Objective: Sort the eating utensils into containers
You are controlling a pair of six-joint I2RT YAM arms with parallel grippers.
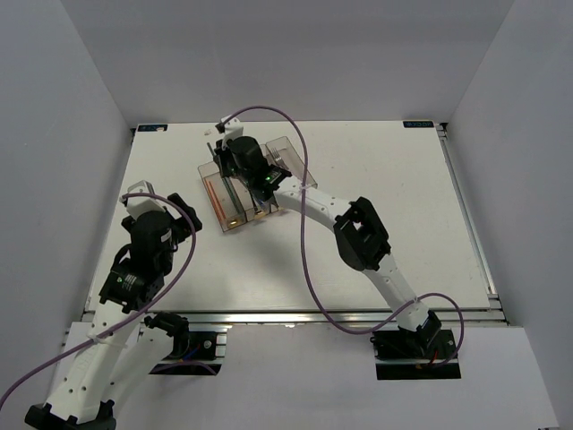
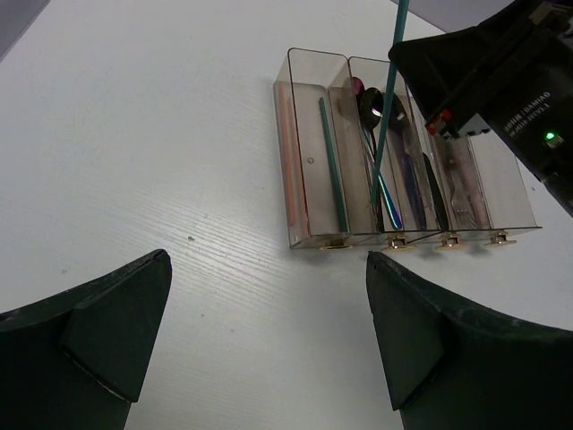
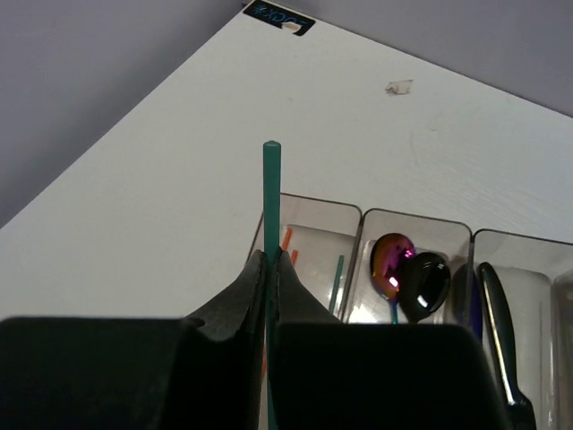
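My right gripper (image 3: 270,260) is shut on a teal chopstick (image 3: 271,179), held upright over the row of containers (image 3: 363,215). From the left wrist view the held chopstick (image 2: 385,116) hangs steeply with its lower tip near the two left bins of the containers (image 2: 309,237). The leftmost bin holds orange chopsticks (image 2: 286,152) and another teal chopstick (image 2: 333,170). Beside it lie spoons (image 2: 376,103), then dark knives (image 2: 414,179), then forks (image 2: 461,184). My left gripper (image 2: 269,296) is open and empty over bare table, short of the bins' tagged ends.
From above, the containers (image 1: 219,210) sit at the table's back centre-left with my right gripper (image 1: 228,152) over them. The left gripper (image 1: 143,195) is to their left. A purple cable (image 1: 300,224) loops along the right arm. Walls enclose three sides.
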